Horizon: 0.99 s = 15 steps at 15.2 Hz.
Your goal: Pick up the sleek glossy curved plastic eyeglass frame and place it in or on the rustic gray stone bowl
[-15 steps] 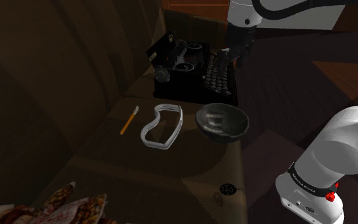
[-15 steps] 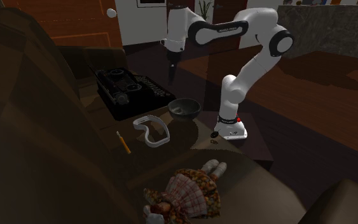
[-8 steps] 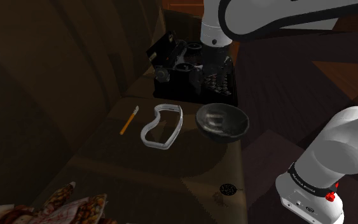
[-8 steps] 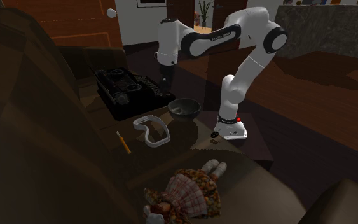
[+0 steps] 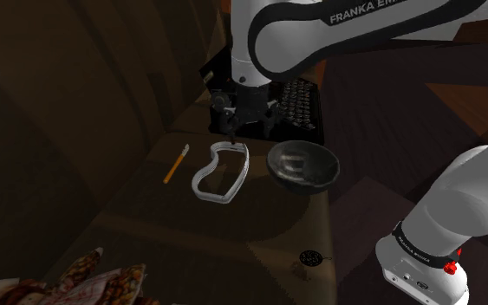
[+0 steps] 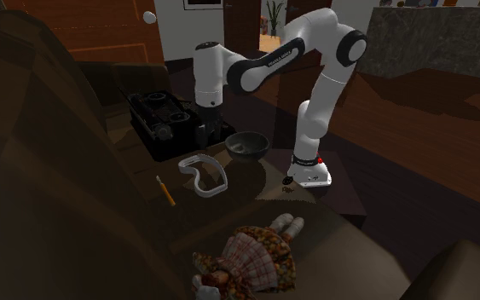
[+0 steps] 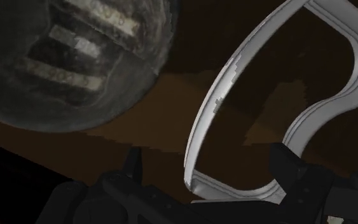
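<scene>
Black two-finger gripper (image 7: 209,167) above pale grey curved eyeglass frame (image 7: 204,121), fingers apart.
Frame's far end cropped; contact with it unclear, probably none. Grey stone-look bowl (image 7: 75,57) part-cropped.

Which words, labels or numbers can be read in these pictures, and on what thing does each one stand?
"FRANKA EM": pale letters on the arm, on its upper link in the shoulder view; the rest is cut off by the picture's edge.
Lettering on the black band at the arm's foot: too small to read.
Marks on the keys of the typewriter: too small to read.
</scene>
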{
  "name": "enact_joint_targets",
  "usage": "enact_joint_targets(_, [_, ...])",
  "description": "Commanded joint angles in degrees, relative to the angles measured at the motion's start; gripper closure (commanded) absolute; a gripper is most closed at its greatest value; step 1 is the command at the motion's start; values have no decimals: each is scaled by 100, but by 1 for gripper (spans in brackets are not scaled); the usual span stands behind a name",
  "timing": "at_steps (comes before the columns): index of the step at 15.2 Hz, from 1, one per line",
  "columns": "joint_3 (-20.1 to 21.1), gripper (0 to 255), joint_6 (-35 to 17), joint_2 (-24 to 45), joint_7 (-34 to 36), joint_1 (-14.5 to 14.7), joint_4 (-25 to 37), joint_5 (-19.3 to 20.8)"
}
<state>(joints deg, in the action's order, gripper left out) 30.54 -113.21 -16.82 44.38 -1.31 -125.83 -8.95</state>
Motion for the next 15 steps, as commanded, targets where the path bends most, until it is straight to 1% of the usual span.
enact_joint_targets(1, [215, 0, -211, 478, 487, -49, 246, 73])
enact_joint_targets(5, [530, 0, -510, 1435, 1442, -59, 830, 385])
enact_joint_targets(7, [591, 0, -598, 1807, 1798, -11, 1075, 546])
enact_joint_targets(15, [604, 0, -1154, 2101, 1938, 50, 764, 742])
